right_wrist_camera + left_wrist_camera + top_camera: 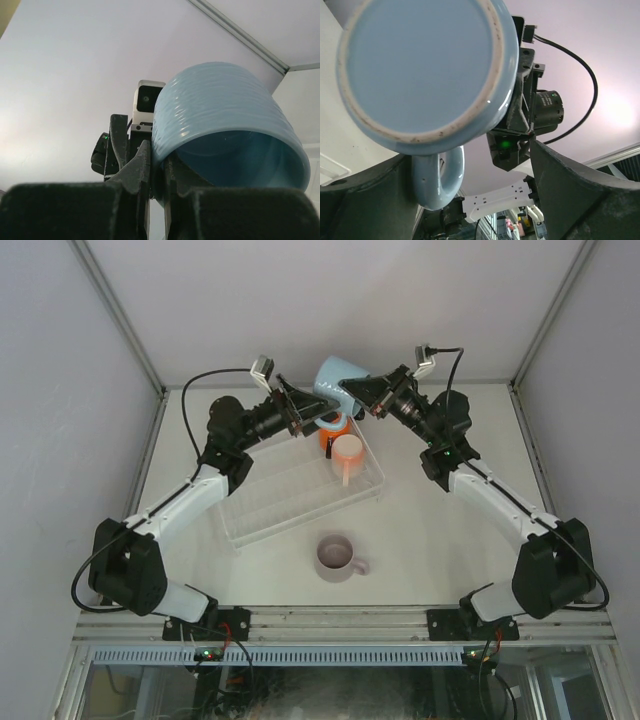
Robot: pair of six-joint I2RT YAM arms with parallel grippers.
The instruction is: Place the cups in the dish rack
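The light blue mug (336, 377) hangs in the air above the far end of the dish rack (262, 512). My right gripper (352, 400) is shut on its rim, one finger inside and one outside the wall (157, 175). In the right wrist view the mug (225, 125) lies on its side, mouth towards the camera. My left gripper (305, 416) is open. The mug's base (420, 65) fills its view, and the handle (437, 175) hangs beside its left finger (365, 200). An orange mug (329, 435) and a peach-pink mug (347, 452) sit in the rack. The black mug is mostly hidden behind the light blue one.
A pale lilac-pink mug (337, 556) stands upright on the table in front of the rack, its handle to the right. White enclosure walls stand close on the left, right and back. The rack lies at an angle across the table's middle.
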